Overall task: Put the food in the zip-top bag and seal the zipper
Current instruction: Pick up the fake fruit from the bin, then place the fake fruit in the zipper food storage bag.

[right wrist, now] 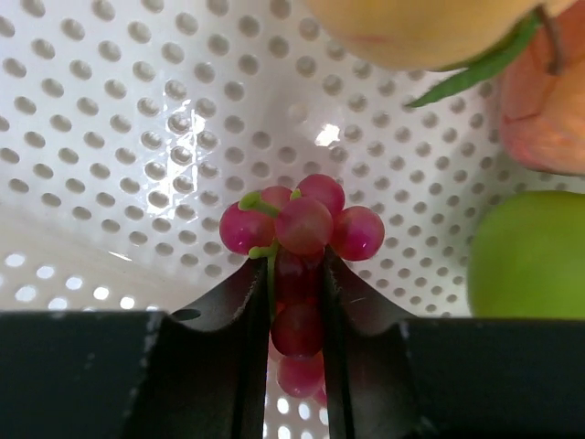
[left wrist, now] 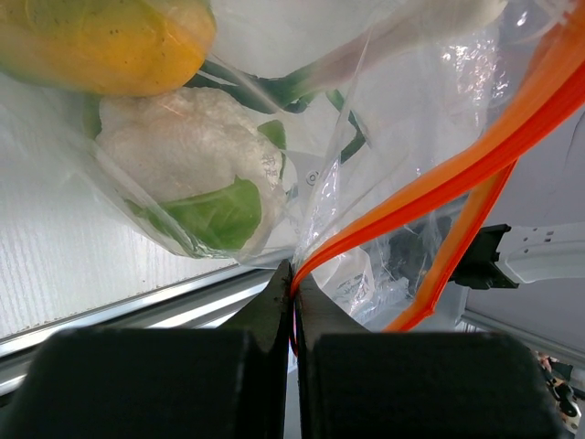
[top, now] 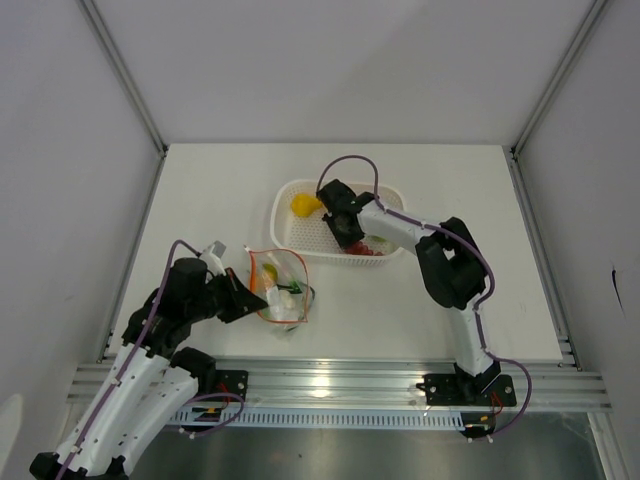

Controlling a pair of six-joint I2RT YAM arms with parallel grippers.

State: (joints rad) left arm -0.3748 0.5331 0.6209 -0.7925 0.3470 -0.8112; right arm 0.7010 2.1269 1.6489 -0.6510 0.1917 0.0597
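Note:
The clear zip-top bag (top: 281, 288) lies open in front of the left arm. My left gripper (left wrist: 294, 279) is shut on its red-orange zipper (left wrist: 457, 155) at the mouth edge. Inside the bag I see a white cauliflower (left wrist: 196, 155), a yellow-green mango (left wrist: 101, 37) and a green onion (left wrist: 274, 91). My right gripper (right wrist: 294, 283) reaches down into the white perforated basket (top: 290, 228), its fingers closed on a bunch of dark red grapes (right wrist: 297, 224). Beside the grapes lie a green apple (right wrist: 530, 256), a peach (right wrist: 548, 101) and a yellow fruit (right wrist: 420, 27).
Another yellow fruit (top: 304, 205) rests in the basket's left part. The metal rail (top: 330, 385) with both arm bases runs along the near edge. White walls close the table at the left, back and right.

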